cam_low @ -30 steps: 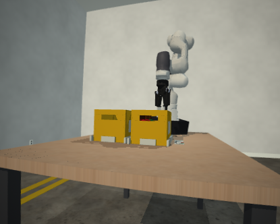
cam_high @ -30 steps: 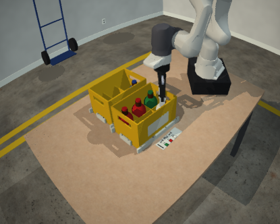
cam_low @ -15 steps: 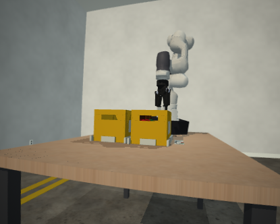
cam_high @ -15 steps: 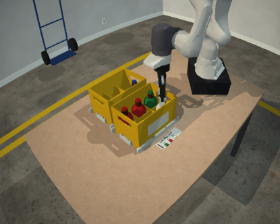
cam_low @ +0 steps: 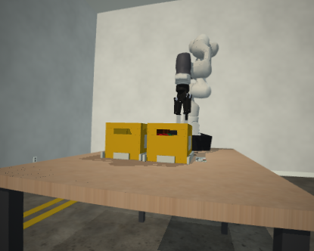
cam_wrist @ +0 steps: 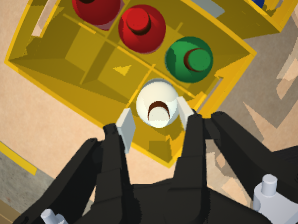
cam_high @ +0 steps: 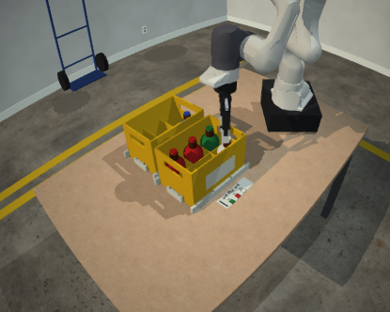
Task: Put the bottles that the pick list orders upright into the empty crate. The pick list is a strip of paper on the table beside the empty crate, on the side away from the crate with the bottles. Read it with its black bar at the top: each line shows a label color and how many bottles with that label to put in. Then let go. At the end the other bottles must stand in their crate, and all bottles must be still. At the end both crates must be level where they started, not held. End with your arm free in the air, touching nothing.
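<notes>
White round-shouldered bottle with a pale cap and brown neck point(cam_high: 223, 148) point(cam_wrist: 156, 95): it is standing upright in the end compartment nearest my base, on the pick-list side of a yellow plastic crate point(cam_high: 176, 182) point(cam_low: 169, 148) point(cam_wrist: 60, 88). My black two-finger gripper with pale pads point(cam_high: 226, 140) point(cam_low: 182, 119) point(cam_wrist: 155, 121) is pointing down over it, released; the fingers are standing apart, one on each side of the bottle, and are gripping nothing.

Same crate, row next to the neighbouring crate: a green bottle with a green cap point(cam_high: 210, 141) point(cam_wrist: 189, 60) is standing beside the white one, followed by a red bottle with a red cap point(cam_high: 193, 151) point(cam_wrist: 142, 32) and a second red bottle point(cam_high: 176, 161) point(cam_wrist: 99, 10) at the far end.

Second yellow plastic crate point(cam_high: 139, 150) point(cam_low: 123, 147) point(cam_wrist: 272, 22): it is sitting level alongside; a blue-capped bottle point(cam_high: 187, 115) is showing inside. White paper pick list with coloured patches point(cam_high: 235, 194) point(cam_low: 201, 159) is lying on the light-brown table point(cam_high: 128, 254) point(cam_low: 160, 181) point(cam_wrist: 25, 110), just beside the bottle-holding first crate. Its figures are appearing too small for me to read surely.
</notes>
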You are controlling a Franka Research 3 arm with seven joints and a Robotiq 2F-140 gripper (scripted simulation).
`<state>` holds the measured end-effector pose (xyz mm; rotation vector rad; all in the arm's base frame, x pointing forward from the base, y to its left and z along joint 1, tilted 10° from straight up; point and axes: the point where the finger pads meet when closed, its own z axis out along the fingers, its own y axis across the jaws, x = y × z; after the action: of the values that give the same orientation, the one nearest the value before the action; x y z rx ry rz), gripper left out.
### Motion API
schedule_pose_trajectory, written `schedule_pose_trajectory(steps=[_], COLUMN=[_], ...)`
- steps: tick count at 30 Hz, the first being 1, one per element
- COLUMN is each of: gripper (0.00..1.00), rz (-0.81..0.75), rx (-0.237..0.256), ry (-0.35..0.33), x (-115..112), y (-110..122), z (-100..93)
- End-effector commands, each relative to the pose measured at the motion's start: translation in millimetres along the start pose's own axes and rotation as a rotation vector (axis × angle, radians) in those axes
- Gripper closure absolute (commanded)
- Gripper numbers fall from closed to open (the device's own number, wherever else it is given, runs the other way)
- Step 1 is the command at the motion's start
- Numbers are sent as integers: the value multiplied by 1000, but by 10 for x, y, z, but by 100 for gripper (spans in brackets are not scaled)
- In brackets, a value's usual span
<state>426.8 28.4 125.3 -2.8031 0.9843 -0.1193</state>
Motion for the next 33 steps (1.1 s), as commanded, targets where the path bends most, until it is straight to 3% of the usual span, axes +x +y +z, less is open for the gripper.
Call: schedule_pose_trajectory(steps=[1,21,33], gripper=[62,62,62], rz=[4,4,4], rx=[-6,-6,-6], ry=[-13,-13,-13], x=[-26,-20,-20], y=[22,19,19], z=[-89,-565,-565])
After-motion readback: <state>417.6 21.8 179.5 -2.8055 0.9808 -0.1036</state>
